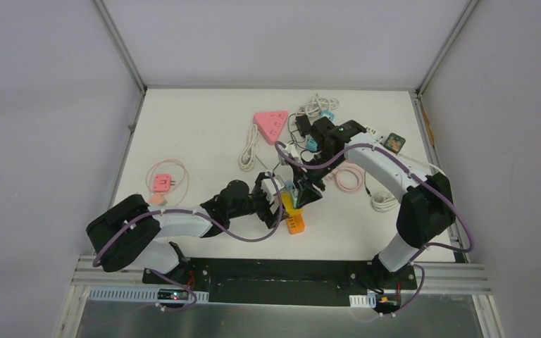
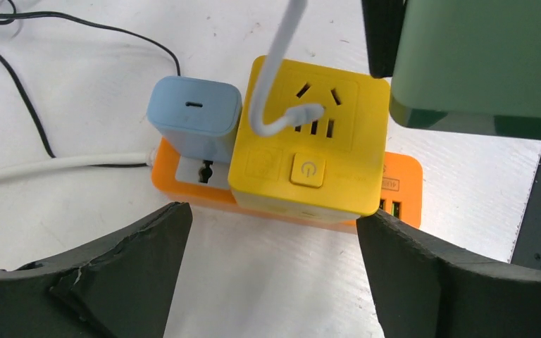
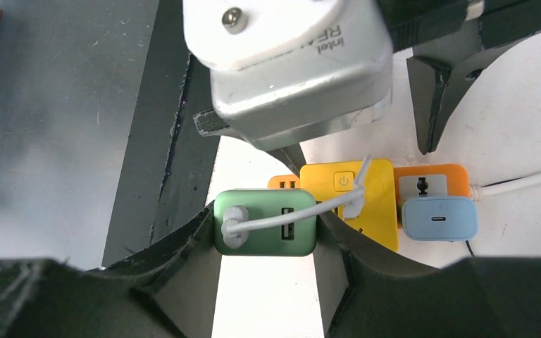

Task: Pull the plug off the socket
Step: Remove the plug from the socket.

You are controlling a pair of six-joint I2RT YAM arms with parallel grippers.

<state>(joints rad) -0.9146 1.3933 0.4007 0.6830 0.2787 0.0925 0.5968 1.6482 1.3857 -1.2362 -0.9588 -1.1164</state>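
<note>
A green plug [image 3: 265, 222] with a white cable in its USB port is lifted clear of the yellow socket cube [image 2: 310, 141], and my right gripper [image 3: 265, 220] is shut on its two sides. The cube's pin holes lie bare, and it sits on an orange power strip [image 2: 403, 184] beside a blue charger [image 2: 196, 116]. In the left wrist view the plug [image 2: 479, 63] hangs at the upper right. My left gripper [image 2: 275, 274] stands open just left of the cube, its fingers [image 2: 113, 267] apart from it. From above, both grippers [image 1: 276, 204] [image 1: 306, 190] meet over the strip [image 1: 296, 225].
A pink triangular socket [image 1: 271, 123], coiled white cables [image 1: 250, 148] and black adapters lie at the back. A pink plug [image 1: 162, 183] with its cord sits at the left. A small green box [image 1: 394, 142] is at the far right. Black and white cords run beside the strip.
</note>
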